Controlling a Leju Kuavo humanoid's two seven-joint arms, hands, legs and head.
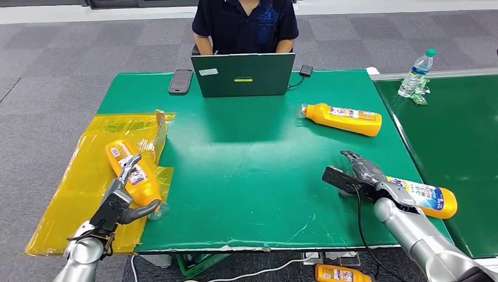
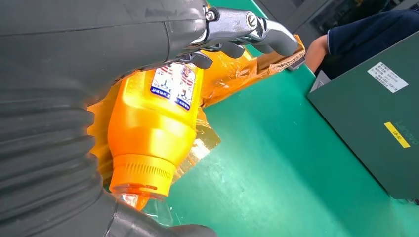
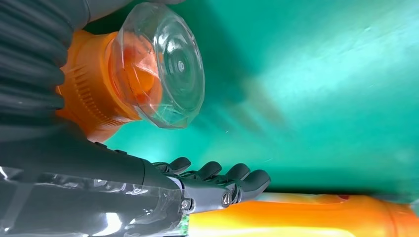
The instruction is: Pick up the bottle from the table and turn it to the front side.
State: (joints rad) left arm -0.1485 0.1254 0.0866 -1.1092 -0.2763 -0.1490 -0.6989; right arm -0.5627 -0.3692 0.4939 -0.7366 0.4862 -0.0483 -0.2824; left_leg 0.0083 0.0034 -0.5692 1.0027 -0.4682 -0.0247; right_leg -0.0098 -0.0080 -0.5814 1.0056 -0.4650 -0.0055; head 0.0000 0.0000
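An orange bottle [image 1: 144, 187] [image 2: 153, 123] lies on the yellow sheet [image 1: 70, 194] at the table's left, cap toward me. My left hand [image 1: 120, 200] [image 2: 74, 98] lies over it: its fingers [image 2: 267, 34] stretch across the label, and the thumb sits by the cap. A second orange bottle [image 1: 426, 197] with a white and blue label crosses the table's right edge. My right hand [image 1: 361, 175] is open at its neck. Its clear cap [image 3: 158, 64] sits between thumb and fingers [image 3: 222, 175]. A third orange bottle [image 1: 343, 118] [image 3: 306, 217] lies at the far right.
A person [image 1: 245, 23] sits behind an open laptop [image 1: 244, 73] at the far edge, a phone [image 1: 180, 81] beside it. A water bottle [image 1: 416, 73] stands on the adjoining green table [image 1: 458, 135]. Another orange bottle [image 1: 337, 274] lies on the floor.
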